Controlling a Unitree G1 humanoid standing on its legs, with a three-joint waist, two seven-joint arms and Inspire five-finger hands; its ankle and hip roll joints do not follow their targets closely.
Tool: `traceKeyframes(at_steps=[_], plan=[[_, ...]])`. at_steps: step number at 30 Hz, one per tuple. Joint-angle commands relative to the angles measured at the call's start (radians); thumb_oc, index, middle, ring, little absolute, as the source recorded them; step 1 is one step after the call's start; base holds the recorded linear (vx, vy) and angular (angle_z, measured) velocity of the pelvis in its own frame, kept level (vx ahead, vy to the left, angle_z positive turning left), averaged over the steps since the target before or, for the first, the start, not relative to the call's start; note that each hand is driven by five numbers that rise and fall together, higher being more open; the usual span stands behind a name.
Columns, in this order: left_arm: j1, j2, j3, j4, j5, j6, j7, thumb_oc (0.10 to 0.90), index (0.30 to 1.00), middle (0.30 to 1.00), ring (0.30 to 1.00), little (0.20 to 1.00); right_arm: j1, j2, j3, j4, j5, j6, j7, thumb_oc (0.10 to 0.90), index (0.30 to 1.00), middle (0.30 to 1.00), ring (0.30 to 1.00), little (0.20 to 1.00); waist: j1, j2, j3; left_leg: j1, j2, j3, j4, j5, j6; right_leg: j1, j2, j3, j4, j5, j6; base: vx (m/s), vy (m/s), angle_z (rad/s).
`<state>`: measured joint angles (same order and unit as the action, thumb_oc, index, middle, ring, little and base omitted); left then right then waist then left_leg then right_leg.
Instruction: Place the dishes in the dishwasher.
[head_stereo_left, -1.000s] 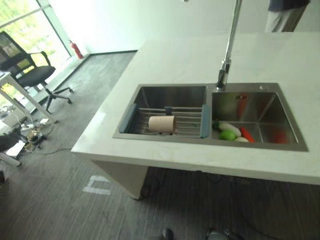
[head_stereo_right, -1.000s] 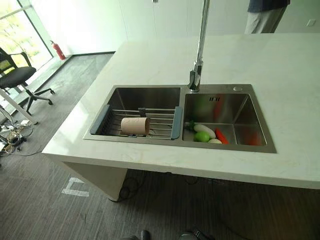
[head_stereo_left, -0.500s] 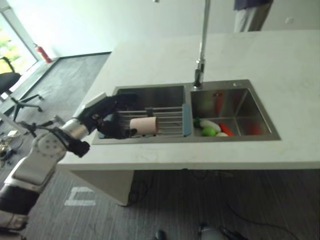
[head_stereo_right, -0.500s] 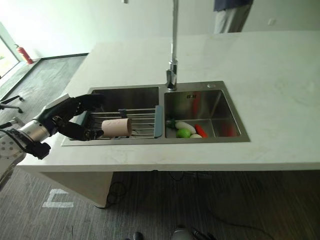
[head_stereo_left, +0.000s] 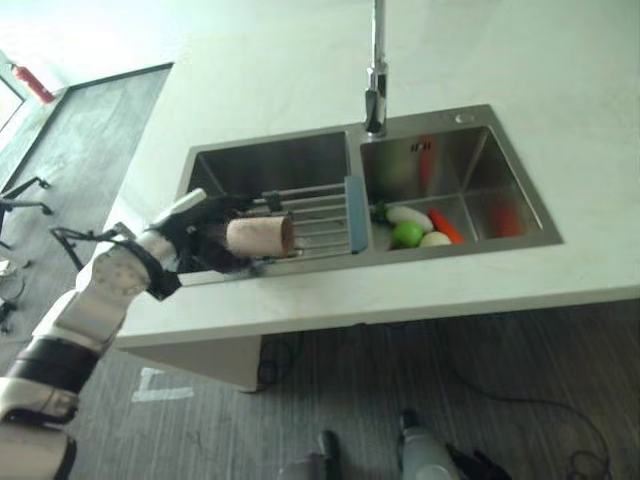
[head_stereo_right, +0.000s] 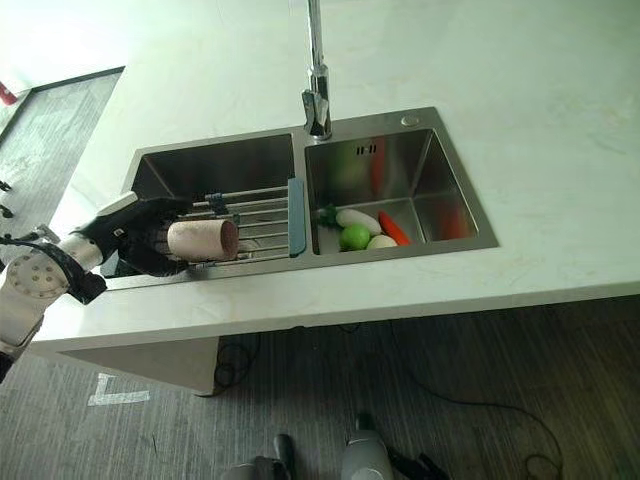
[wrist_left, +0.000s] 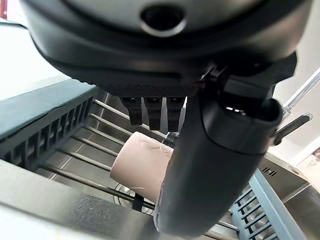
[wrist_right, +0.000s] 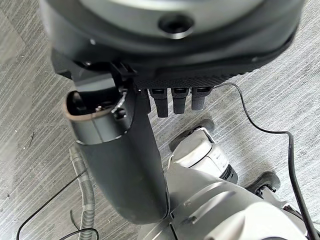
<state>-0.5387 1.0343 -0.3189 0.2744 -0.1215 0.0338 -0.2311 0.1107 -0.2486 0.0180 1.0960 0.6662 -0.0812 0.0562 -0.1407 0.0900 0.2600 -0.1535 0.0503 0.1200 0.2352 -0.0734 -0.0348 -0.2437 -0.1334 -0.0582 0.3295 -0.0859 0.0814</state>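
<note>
The pale pink cylindrical cup (head_stereo_left: 259, 235) lies on its side on the wire drying rack (head_stereo_left: 318, 215) that spans the left basin of the stainless steel double sink (head_stereo_left: 268, 166), set into the white stone worktop (head_stereo_left: 420, 290). Its long axis runs roughly left to right along the rack's bars, with the open mouth turned toward the blue end piece of the rack (head_stereo_left: 355, 214) and the closed base turned toward the robot's left hand (head_stereo_left: 196, 240).

That left hand is by far the nearer one. It comes in over the worktop's left edge with the forearm angled up toward the basin, and the dark palm sits at the cup's base end. In the left wrist view the fingers (wrist_left: 152, 111) reach over the top of the cup (wrist_left: 141, 166) and the thumb (wrist_left: 215, 165) hangs down across its near side, so the hand brackets the cup from its base. The fingers look spread open around it, yet whether they press on it or merely stand round it I cannot tell.

The right hand (wrist_right: 125, 150) hangs low over the grey floor (wrist_right: 30, 65), well apart from the sink, fingers relaxed and holding nothing.

In the right basin lie a green round fruit (head_stereo_left: 406, 234), a white vegetable (head_stereo_left: 410, 215) and an orange carrot (head_stereo_left: 447, 226). My judgement: the next move turns on closing across the cup's short width, then lifting it straight off the bars.
</note>
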Motion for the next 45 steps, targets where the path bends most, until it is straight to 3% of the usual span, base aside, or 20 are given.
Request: traceKeyframes(at_steps=[1,8,15,20,33,35,36,37,45], plan=[[-0.137,0.074,0.08,-0.016,0.045,-0.098,0.116,0.8,0.9,0.9,0.9,0.9,0.054,-0.009,0.05,-0.059,-0.043,0.008,0.008,0.8,0.9,0.9,0.9,0.9,-0.023,0.003,-0.034,-0.027,0.023,-0.001,0.065,-0.062,-0.045,0.035,-0.059,0.016,-0.029,0.015,0.138,-0.02,0.004,-0.13],[-0.161,0.106,0.076,-0.012,0.038,-0.107,0.165,0.8,0.9,0.9,0.9,0.9,0.046,-0.025,0.053,-0.089,-0.048,0.027,0.012,0.8,0.9,0.9,0.9,0.9,-0.028,0.006,-0.003,-0.047,0.019,0.0,0.065,-0.058,-0.047,0.014,-0.062,0.024,-0.029,0.02,0.138,-0.01,0.008,-0.07],[-0.203,0.116,0.034,-0.018,0.069,-0.083,0.135,0.8,0.9,0.9,0.9,0.9,0.028,-0.038,0.065,-0.112,-0.05,0.033,0.01,0.8,0.9,0.9,0.9,0.9,-0.033,0.01,0.026,-0.064,0.012,-0.008,0.065,-0.055,-0.046,-0.001,-0.062,0.035,-0.029,0.023,0.136,0.03,0.003,0.0],[-0.264,0.126,-0.042,0.043,0.1,0.005,0.01,0.8,0.9,0.9,0.9,0.9,0.012,-0.062,0.063,-0.133,-0.036,0.036,0.016,0.8,0.9,0.9,0.9,0.9,-0.045,0.017,0.06,-0.081,0.005,-0.017,0.065,-0.049,-0.046,-0.019,-0.057,0.051,-0.029,0.029,0.135,0.0,0.008,-0.02],[-0.471,0.126,-0.244,0.225,0.107,0.03,-0.089,0.8,0.9,0.9,0.9,0.9,-0.025,-0.103,0.084,-0.166,-0.014,0.022,0.029,0.8,0.9,0.9,0.9,0.9,-0.066,0.031,0.119,-0.119,0.003,-0.006,0.065,-0.035,-0.047,-0.058,-0.059,0.058,-0.029,0.043,0.136,-0.01,0.011,-0.01],[-0.51,0.125,-0.284,0.261,0.119,0.065,-0.132,0.8,0.9,0.9,0.9,0.9,-0.036,-0.106,0.09,-0.175,-0.005,0.018,0.023,0.8,0.9,0.9,0.9,0.9,-0.065,0.033,0.13,-0.125,0.004,-0.005,0.065,-0.032,-0.047,-0.064,-0.06,0.054,-0.029,0.046,0.137,-0.06,-0.003,0.04],[-0.512,0.125,-0.286,0.265,0.119,0.062,-0.133,0.678,0.716,0.716,0.716,0.716,-0.036,-0.106,0.09,-0.175,-0.005,0.018,0.023,0.8,0.9,0.9,0.9,0.9,-0.065,0.032,0.13,-0.126,0.004,-0.005,0.065,-0.032,-0.047,-0.064,-0.06,0.054,-0.029,0.046,0.137,-0.05,-0.004,0.04],[-0.516,0.126,-0.29,0.275,0.116,0.052,-0.13,0.4,0.3,0.3,0.3,0.3,-0.038,-0.106,0.09,-0.175,-0.006,0.016,0.024,0.8,0.9,0.9,0.9,0.9,-0.065,0.032,0.131,-0.126,0.004,-0.005,0.065,-0.032,-0.047,-0.065,-0.06,0.053,-0.029,0.046,0.137,0.0,0.0,0.0],[-0.565,0.156,-0.346,0.287,0.13,-0.047,-0.105,0.4,0.3,0.3,0.3,0.3,-0.045,-0.095,0.1,-0.158,0.008,0.004,0.021,0.8,0.9,0.9,0.9,0.9,-0.058,0.031,0.113,-0.115,0.01,-0.001,0.065,-0.034,-0.049,-0.052,-0.058,0.039,-0.029,0.044,0.138,-0.02,-0.006,0.01]])
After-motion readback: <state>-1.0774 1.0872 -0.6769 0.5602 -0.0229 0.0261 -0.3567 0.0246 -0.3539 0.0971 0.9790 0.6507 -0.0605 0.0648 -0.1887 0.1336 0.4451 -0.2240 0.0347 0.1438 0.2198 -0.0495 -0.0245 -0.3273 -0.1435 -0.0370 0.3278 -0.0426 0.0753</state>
